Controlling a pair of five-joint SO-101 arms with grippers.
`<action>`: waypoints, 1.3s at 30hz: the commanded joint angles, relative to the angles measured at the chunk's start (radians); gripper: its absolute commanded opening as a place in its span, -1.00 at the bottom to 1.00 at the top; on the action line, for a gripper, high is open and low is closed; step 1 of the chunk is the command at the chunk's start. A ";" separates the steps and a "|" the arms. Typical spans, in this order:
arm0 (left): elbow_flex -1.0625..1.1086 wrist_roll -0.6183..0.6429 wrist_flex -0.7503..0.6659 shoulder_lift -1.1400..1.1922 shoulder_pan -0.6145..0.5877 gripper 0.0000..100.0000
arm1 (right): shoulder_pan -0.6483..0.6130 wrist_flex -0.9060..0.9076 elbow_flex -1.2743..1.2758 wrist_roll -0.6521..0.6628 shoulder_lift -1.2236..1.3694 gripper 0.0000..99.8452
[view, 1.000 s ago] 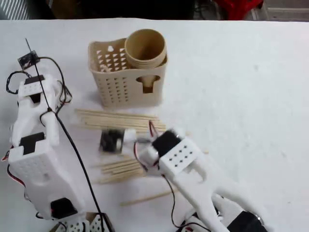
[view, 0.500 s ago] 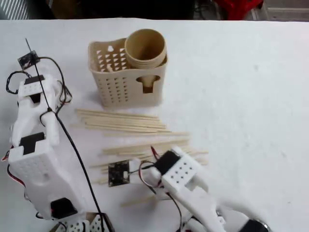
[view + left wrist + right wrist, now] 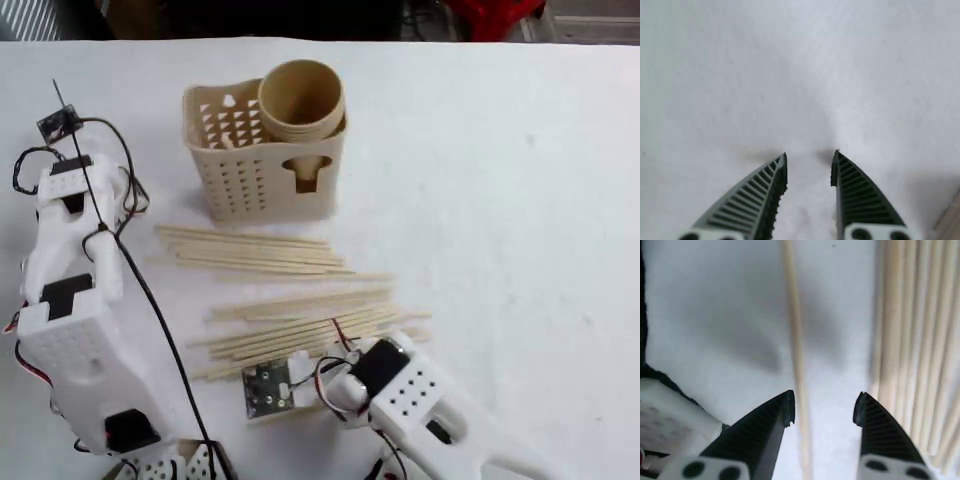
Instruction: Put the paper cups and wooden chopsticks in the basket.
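Right gripper (image 3: 825, 407) jaws apart, black ribbed tapered fingers straddling one thin pale-wood chopstick (image 3: 792, 330), not clamped, with a tight flat bunch (image 3: 920, 340) of the same sticks just beside one finger. Left gripper (image 3: 809, 162) jaws also apart, tips over bare white table (image 3: 790, 60). Wooden chopsticks (image 3: 300, 320) lie loose in two rough rows in front of the basket (image 3: 260, 185), a cream plastic box with perforated walls. Tan nested paper cups (image 3: 302, 95) stand inside it at one end, and the white left arm (image 3: 70, 300) with its black cable (image 3: 150, 290) sits off to the basket's side.
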 commanded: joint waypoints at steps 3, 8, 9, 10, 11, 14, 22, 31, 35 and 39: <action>-0.014 -0.014 -0.017 -0.007 0.024 -0.68 | 0.008 -0.071 -0.003 0.048 0.205 -0.60; -0.014 -0.014 -0.017 -0.007 0.024 -0.68 | 0.008 -0.182 -0.003 0.041 0.315 -0.60; -0.014 -0.014 -0.017 -0.007 0.024 -0.68 | 0.008 -0.199 -0.003 0.040 0.329 -0.60; -0.014 -0.014 -0.017 -0.007 0.024 -0.68 | 0.008 -0.216 -0.003 0.040 0.341 -0.63; -0.014 -0.014 -0.017 -0.007 0.024 -0.68 | 0.008 -0.232 -0.003 0.035 0.351 -0.69; -0.014 -0.014 -0.017 -0.007 0.024 -0.68 | 0.008 -0.295 -0.003 -0.025 0.377 -0.89; -0.014 -0.014 -0.017 -0.007 0.024 -0.68 | 0.008 -0.306 -0.014 -0.087 0.372 -0.97; -0.014 -0.014 -0.017 -0.007 0.022 -0.68 | 0.008 -0.202 -0.140 -0.170 0.372 -0.97; -0.014 -0.014 -0.017 -0.007 0.022 -0.68 | 0.008 -0.182 -0.189 -0.209 0.372 -0.97; -0.014 -0.014 -0.017 -0.007 0.022 -0.68 | 0.008 -0.196 -0.196 -0.212 0.372 -0.97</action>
